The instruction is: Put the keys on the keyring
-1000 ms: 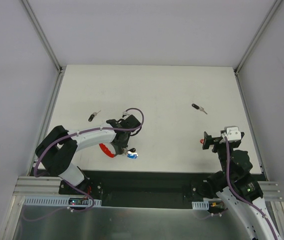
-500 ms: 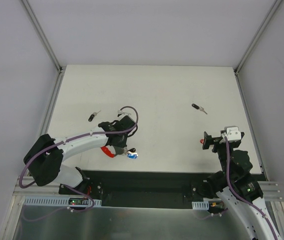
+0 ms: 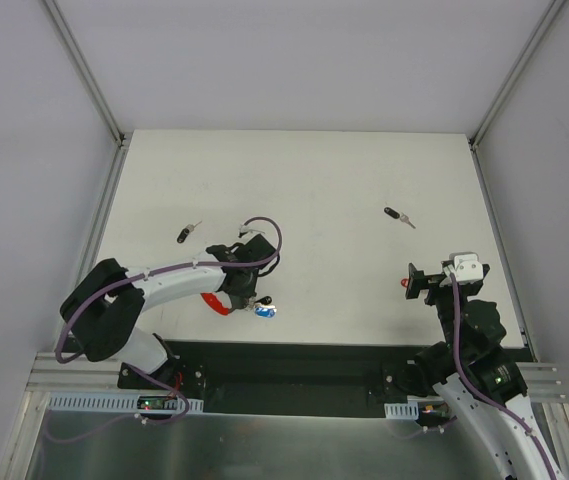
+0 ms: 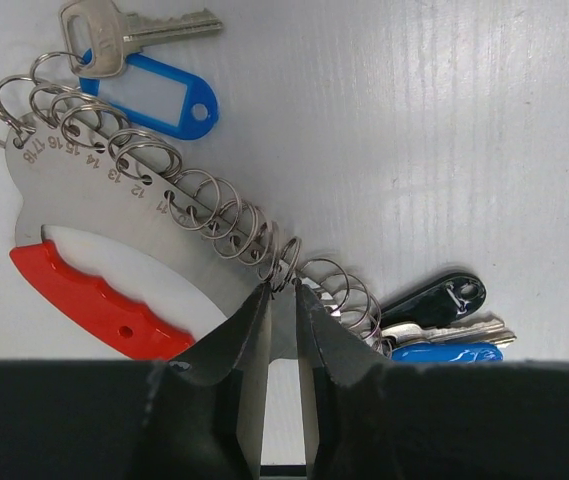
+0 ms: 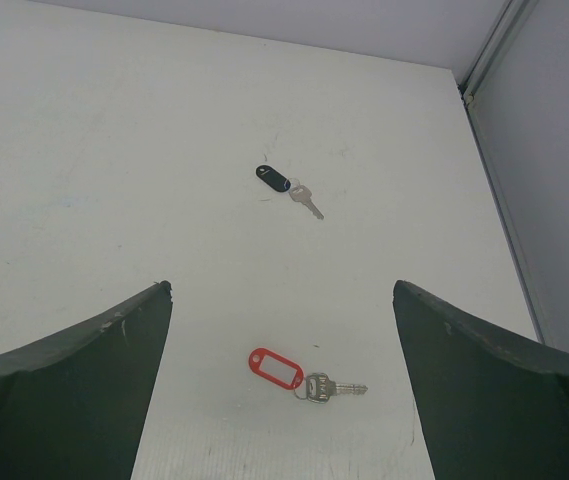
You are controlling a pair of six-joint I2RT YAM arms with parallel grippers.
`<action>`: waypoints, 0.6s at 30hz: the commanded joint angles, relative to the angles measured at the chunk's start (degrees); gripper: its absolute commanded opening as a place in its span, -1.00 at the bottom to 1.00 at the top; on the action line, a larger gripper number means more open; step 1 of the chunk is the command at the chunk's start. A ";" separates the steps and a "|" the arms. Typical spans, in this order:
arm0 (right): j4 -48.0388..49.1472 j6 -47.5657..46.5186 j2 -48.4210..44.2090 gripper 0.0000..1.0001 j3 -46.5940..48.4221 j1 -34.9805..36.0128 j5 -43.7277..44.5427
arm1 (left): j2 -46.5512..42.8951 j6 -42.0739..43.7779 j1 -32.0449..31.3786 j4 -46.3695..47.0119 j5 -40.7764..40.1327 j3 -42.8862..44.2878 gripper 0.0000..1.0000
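Note:
The keyring is a grey metal plate with a red band, a row of wire rings and blue tags; it lies near the table's front edge, showing in the top view. My left gripper is over it, its fingers nearly together on a wire ring at the plate's edge. One black-headed key lies far left of it, and another lies right of centre, also in the right wrist view. My right gripper is wide open and empty.
A red-tagged key lies on the table under my right gripper and shows in the top view. A black-headed key and a blue tag with a silver key hang on the keyring. Walls surround the table.
My left arm's elbow and shoulder swung left and partly back, while its gripper stayed at the keyring. The right arm and the loose keys have not moved.

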 commanded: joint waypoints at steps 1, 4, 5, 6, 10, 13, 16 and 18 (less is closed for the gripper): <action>2.40 -0.39 -7.65 0.92 -0.01 -0.19 0.69 | 1.12 -0.07 -0.33 0.77 -1.03 0.17 -0.70; 2.40 -0.39 -7.65 0.92 -0.01 -0.10 0.78 | 1.47 -0.07 -0.42 0.77 -1.65 0.00 -0.69; 2.40 -0.39 -7.65 0.92 -0.01 -0.10 0.69 | 1.47 -0.07 -0.42 0.69 -1.91 -0.09 -0.68; 2.40 -0.39 -7.74 0.92 -0.01 -0.10 0.69 | 1.47 -0.07 -0.42 0.68 -2.26 -0.09 -0.67; 2.40 -0.39 -7.74 0.92 -0.01 -0.10 0.78 | 1.47 -0.07 -0.42 0.77 -2.61 -0.01 -0.64; 2.40 -0.39 -7.65 0.92 -0.01 -0.19 0.69 | 2.08 0.28 -0.33 0.77 -2.70 0.43 -0.65; 2.40 -0.39 -7.57 0.92 -0.01 -0.19 0.69 | 2.61 0.72 -0.42 0.77 -2.79 0.78 -0.66; 2.40 -0.39 -7.65 0.92 -0.01 -0.19 0.69 | 2.70 0.90 -0.33 0.86 -2.96 0.96 -0.68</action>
